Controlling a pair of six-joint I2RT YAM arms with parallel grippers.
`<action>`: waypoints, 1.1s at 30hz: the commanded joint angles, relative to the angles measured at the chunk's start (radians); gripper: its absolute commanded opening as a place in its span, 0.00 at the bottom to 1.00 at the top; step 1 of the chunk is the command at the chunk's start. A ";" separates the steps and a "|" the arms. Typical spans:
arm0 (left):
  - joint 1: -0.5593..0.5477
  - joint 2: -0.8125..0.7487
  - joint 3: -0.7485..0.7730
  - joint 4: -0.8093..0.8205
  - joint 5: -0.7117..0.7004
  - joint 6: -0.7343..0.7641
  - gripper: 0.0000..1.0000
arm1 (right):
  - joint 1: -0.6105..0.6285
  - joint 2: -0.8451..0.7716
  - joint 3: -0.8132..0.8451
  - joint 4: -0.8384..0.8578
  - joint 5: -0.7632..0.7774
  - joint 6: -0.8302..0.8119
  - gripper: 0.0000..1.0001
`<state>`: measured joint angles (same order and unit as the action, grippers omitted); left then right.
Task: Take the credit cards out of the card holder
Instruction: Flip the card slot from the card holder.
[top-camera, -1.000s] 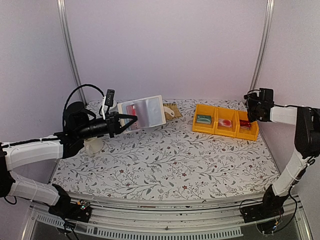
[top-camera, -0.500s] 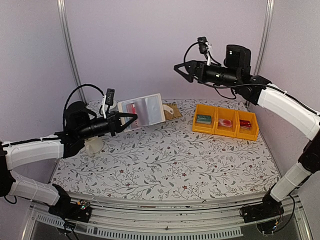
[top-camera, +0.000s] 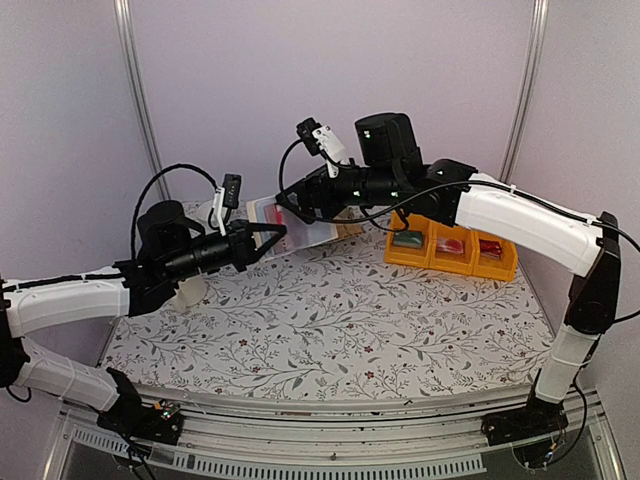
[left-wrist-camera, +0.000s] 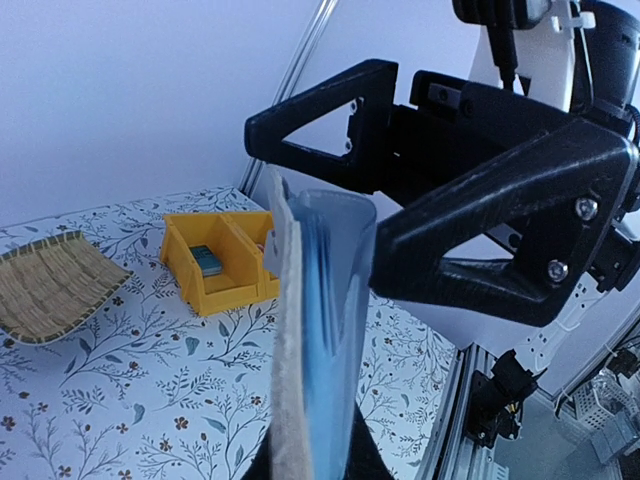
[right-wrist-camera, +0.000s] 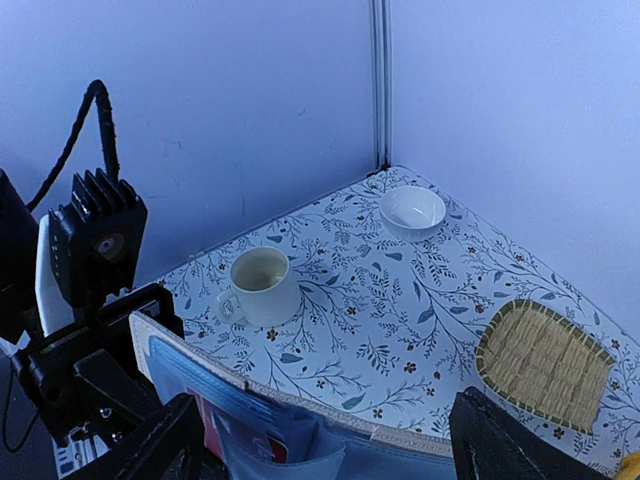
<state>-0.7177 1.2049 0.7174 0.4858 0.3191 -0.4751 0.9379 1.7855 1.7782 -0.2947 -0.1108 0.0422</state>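
Observation:
The card holder (top-camera: 312, 232) is held upright above the table, and my left gripper (top-camera: 268, 238) is shut on its left edge. From the left wrist it shows edge-on, a beige cover (left-wrist-camera: 287, 340) with clear pockets inside. From the right wrist I look down on its cream edge (right-wrist-camera: 300, 400), with a red-pink card (right-wrist-camera: 245, 440) in the clear pockets. My right gripper (top-camera: 285, 203) is open, its fingers (left-wrist-camera: 500, 235) standing on either side of the holder's top edge without closing on anything.
A row of yellow bins (top-camera: 452, 245) with small items stands at the back right. A white cup (right-wrist-camera: 262, 285), a small white bowl (right-wrist-camera: 413, 210) and a woven straw mat (right-wrist-camera: 545, 360) sit on the floral table behind the holder.
The right arm has swung from the far right wall across to the held card holder, its open jaws now over the top edge. The left arm has shifted slightly rightward with the holder.

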 joint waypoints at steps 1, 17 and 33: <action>-0.018 0.015 0.030 0.009 -0.038 0.023 0.00 | 0.020 0.039 0.054 -0.057 0.018 -0.002 0.85; -0.018 0.013 0.005 0.074 -0.045 -0.012 0.00 | 0.026 0.064 0.027 -0.084 -0.077 -0.011 0.76; -0.014 0.002 -0.032 0.154 -0.059 -0.067 0.00 | 0.026 0.087 0.019 -0.125 0.033 -0.007 0.80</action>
<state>-0.7292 1.2263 0.6849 0.5030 0.2966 -0.5243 0.9577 1.8561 1.8126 -0.3477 -0.1074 0.0261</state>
